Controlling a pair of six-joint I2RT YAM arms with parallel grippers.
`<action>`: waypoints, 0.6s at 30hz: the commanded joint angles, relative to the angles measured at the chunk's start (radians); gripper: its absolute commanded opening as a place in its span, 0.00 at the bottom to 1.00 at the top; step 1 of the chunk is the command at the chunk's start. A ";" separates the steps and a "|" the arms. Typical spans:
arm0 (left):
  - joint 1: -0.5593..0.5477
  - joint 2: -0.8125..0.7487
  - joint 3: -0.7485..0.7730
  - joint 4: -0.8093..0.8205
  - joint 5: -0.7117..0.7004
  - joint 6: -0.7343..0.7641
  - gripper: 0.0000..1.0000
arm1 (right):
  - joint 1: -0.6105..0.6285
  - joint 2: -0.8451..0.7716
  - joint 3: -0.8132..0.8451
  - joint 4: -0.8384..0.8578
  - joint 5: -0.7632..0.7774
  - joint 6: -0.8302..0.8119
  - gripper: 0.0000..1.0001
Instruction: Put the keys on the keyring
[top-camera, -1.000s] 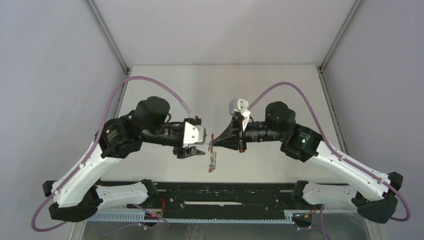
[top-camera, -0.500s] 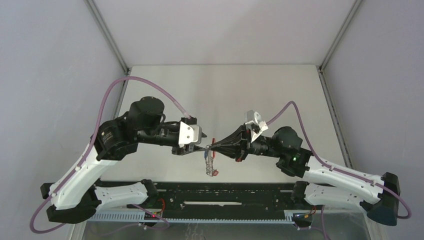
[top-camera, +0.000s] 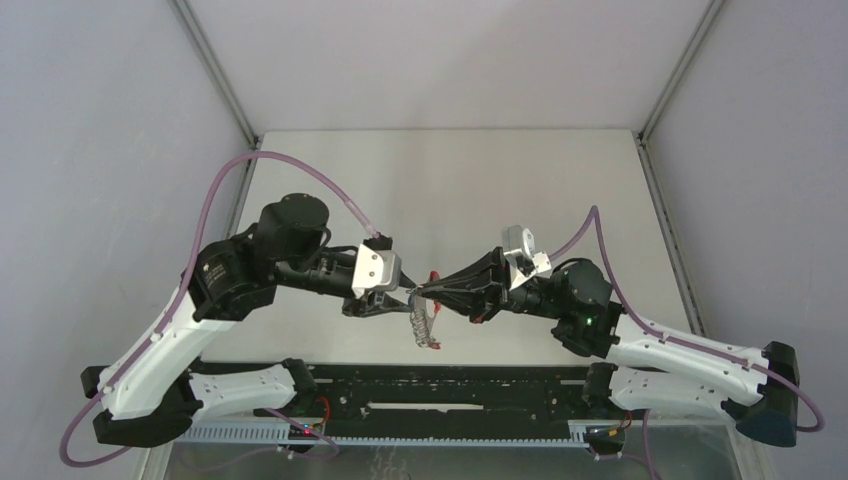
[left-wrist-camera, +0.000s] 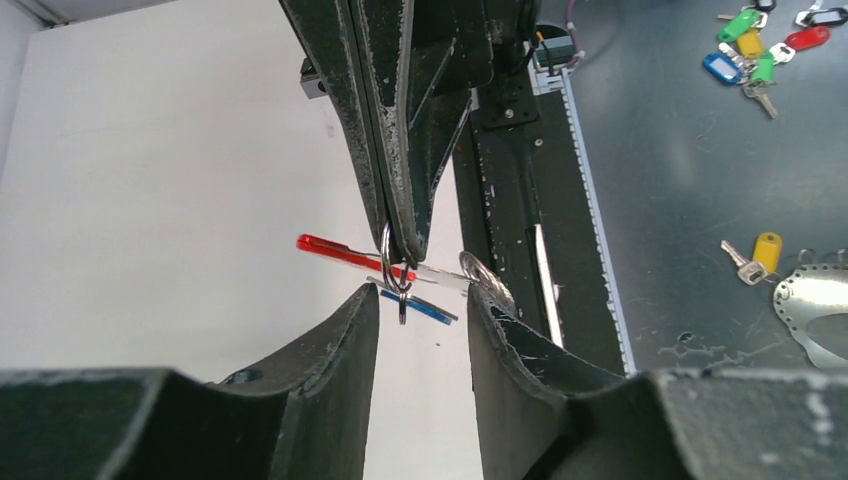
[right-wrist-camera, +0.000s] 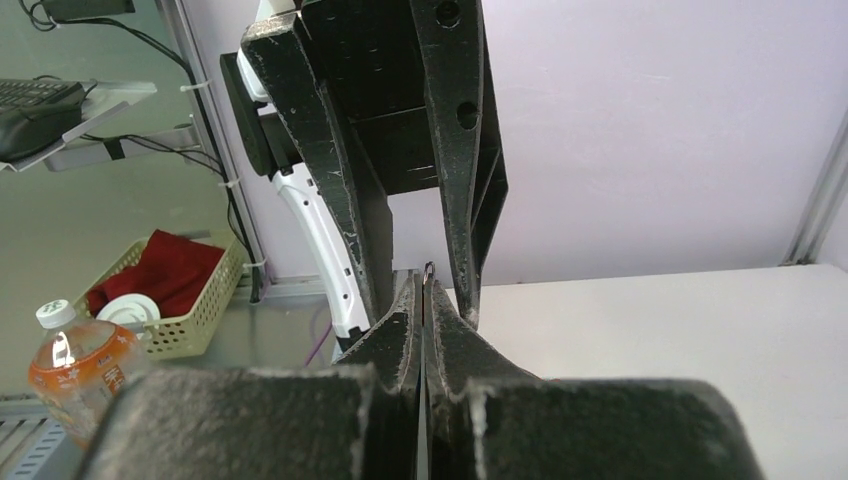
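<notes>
My left gripper (top-camera: 402, 296) is part open, fingers (left-wrist-camera: 335, 380) either side of the keys (left-wrist-camera: 335, 247), gripping nothing that I can see. The keys sit in midair at a silver ring of the keyring (top-camera: 425, 325), which dangles high above the table. Right gripper (top-camera: 426, 292) is pinched tight on that ring. Loads of free table behind.

Left tool (top-camera: 407, 298) faces right tool (top-camera: 430, 291) closely, keyring (top-camera: 424, 326) hanging between them.
</notes>
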 joint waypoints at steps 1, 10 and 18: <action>0.006 -0.007 0.001 0.012 0.054 -0.037 0.43 | 0.012 -0.006 0.004 0.060 0.016 -0.039 0.00; 0.007 -0.012 -0.012 0.012 0.040 -0.014 0.24 | 0.012 0.010 0.004 0.049 -0.015 -0.040 0.00; 0.008 -0.012 -0.031 0.005 0.031 0.008 0.01 | 0.014 0.033 0.030 0.004 -0.053 -0.037 0.00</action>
